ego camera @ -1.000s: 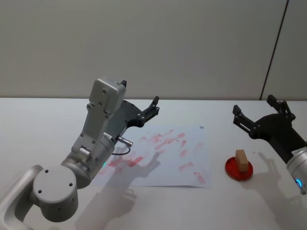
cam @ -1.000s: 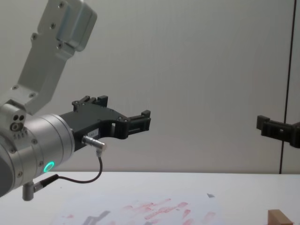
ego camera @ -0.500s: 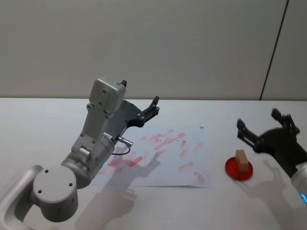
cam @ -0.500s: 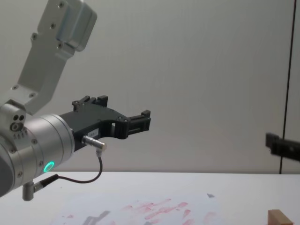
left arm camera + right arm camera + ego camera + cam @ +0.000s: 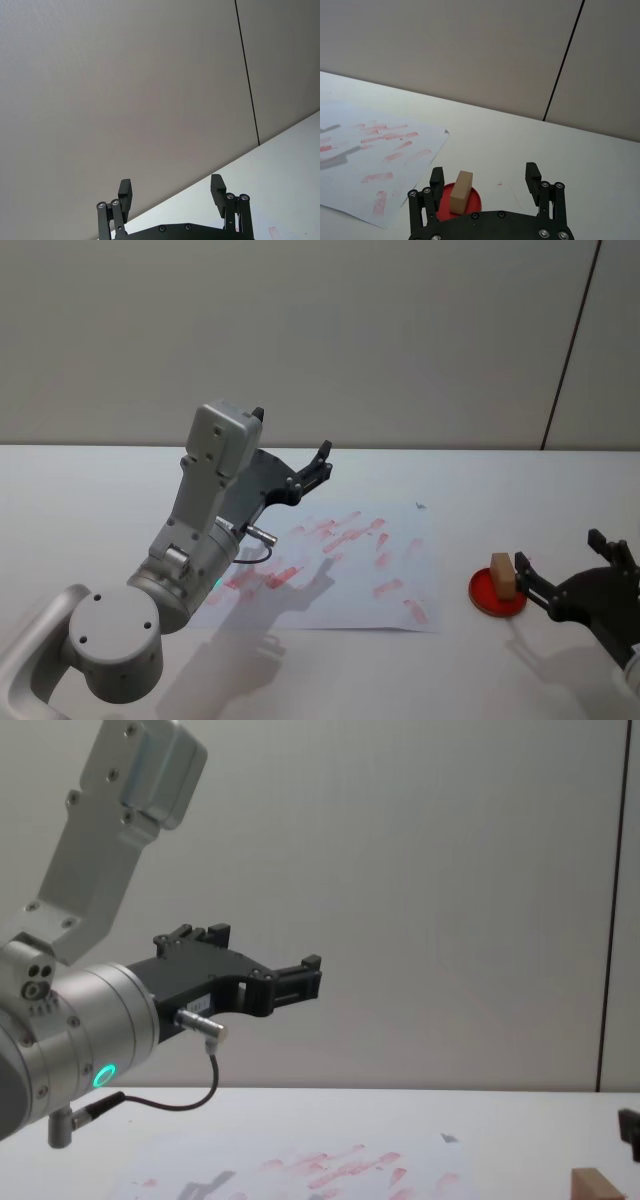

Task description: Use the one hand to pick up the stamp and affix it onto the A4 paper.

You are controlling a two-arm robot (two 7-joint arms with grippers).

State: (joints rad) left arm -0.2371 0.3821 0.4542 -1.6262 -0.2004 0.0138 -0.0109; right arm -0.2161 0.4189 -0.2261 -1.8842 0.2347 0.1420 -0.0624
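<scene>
your right gripper (image 5: 560, 558), fingers spread, has the upright stamp (image 5: 502, 575) just ahead, off-centre toward its paper-side finger; left gripper (image 5: 322, 462) hangs spread, raised by the a4 paper (image 5: 345, 585).

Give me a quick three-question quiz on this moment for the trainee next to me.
1. True or false: the stamp lies on the A4 paper.
2. The right gripper is: A) open, B) shut on the stamp, C) shut empty.
3. Which is nearer the stamp: the left gripper or the right gripper?
Key: 1 false, it stands on the red pad beside the paper; 2 A; 3 right gripper.
</scene>
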